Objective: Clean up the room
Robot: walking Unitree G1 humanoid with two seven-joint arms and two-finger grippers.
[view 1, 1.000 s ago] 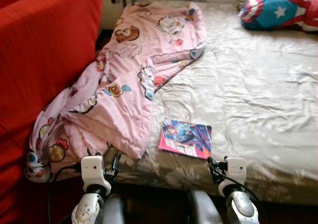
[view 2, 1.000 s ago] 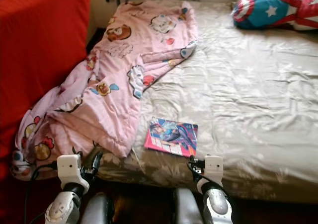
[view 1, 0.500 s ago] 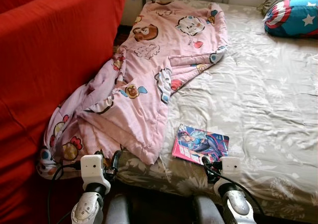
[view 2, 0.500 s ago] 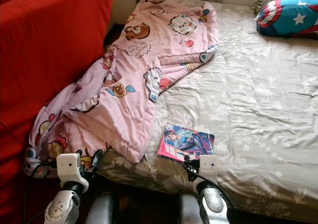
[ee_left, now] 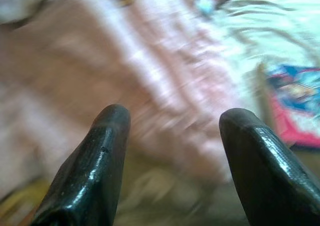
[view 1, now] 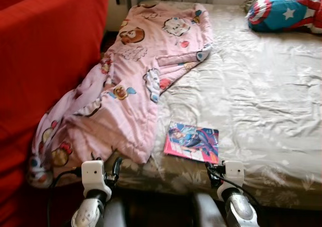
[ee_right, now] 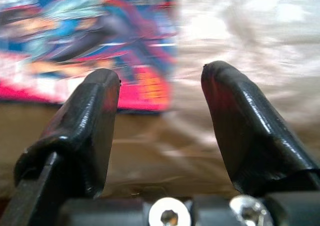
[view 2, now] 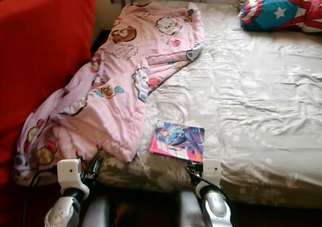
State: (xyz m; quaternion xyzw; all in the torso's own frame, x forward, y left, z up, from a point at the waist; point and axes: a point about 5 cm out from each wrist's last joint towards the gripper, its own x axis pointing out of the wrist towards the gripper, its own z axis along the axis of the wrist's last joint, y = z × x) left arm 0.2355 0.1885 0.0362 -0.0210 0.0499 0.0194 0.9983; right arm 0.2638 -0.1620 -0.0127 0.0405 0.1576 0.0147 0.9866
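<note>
A colourful book (view 1: 192, 142) with a pink edge lies flat near the front edge of the bed (view 1: 261, 91). A pink cartoon-print blanket (view 1: 131, 81) drapes from the bed's left side down toward the floor. My right gripper (ee_right: 160, 93) is open just before the bed edge, with the book (ee_right: 90, 45) close ahead of its fingers. My left gripper (ee_left: 172, 136) is open too, pointing at the hanging blanket (ee_left: 150, 75), and the book (ee_left: 295, 105) lies off to one side. Both wrists (view 1: 95, 174) sit low in the eye views.
A red sofa (view 1: 40, 71) stands close along the left, touching the blanket. A star-patterned pillow (view 1: 287, 10) lies at the bed's far right corner. The grey floral sheet is wrinkled.
The camera swung between frames, shifting the whole scene sideways and back. Both grippers stay low before the bed edge, still open with nothing held.
</note>
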